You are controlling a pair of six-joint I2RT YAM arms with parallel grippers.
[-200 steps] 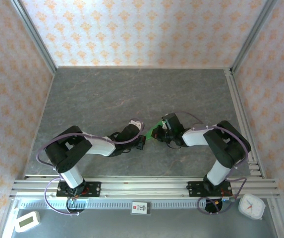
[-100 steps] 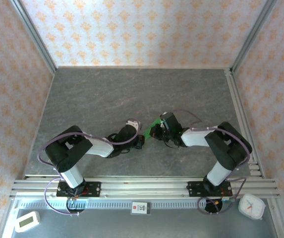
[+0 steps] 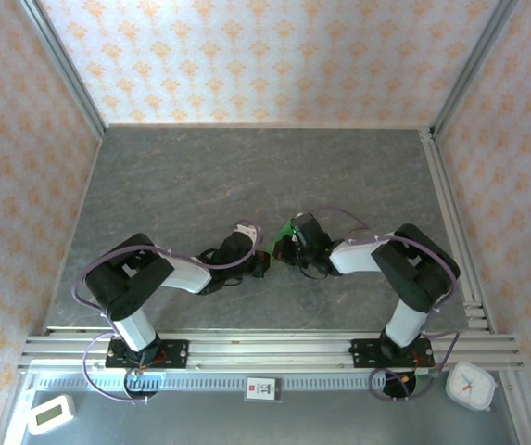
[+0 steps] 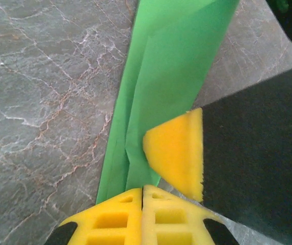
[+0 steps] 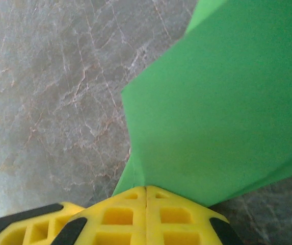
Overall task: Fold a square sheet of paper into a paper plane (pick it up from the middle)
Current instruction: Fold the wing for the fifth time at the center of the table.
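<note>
Jaws pinch paper plane point(image 4: 171, 66) edges — wide table point(image 3: 200, 176).

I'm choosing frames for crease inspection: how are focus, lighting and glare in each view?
Top external: even light, sharp, but the folded bright green paper shows as a sliver. Left wrist: creases on the paper read clearly; the grey marbled table is crisp. Right wrist: the paper is soft, with pale glare on the table at lower left.
</note>
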